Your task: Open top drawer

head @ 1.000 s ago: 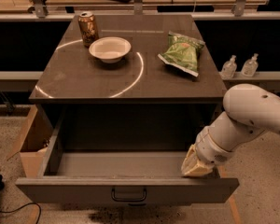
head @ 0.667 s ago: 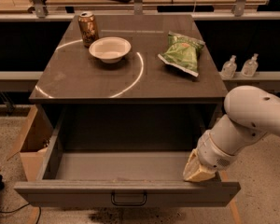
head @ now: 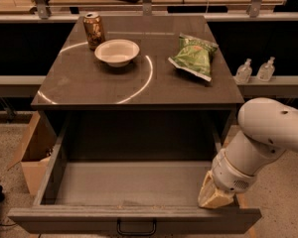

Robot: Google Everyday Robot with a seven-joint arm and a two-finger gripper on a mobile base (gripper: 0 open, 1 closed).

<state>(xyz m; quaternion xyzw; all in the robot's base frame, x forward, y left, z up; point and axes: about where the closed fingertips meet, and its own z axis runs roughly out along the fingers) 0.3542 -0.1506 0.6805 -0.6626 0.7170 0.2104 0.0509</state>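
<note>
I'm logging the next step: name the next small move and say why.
Probably lift the gripper straight up and clear. The top drawer stands pulled far out, its grey floor exposed, and the gripper sits inside it near the front panel.

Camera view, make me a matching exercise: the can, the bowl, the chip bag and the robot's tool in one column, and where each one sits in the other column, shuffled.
Things:
1. can
2. bowl
3. chip bag
4. tool

Places:
A. at the front right corner of the open drawer
B. right side of the cabinet top
C. back left of the cabinet top
D. on the cabinet top, between the other two items there

Pairs: 1-C, 2-D, 3-B, 4-A
</note>
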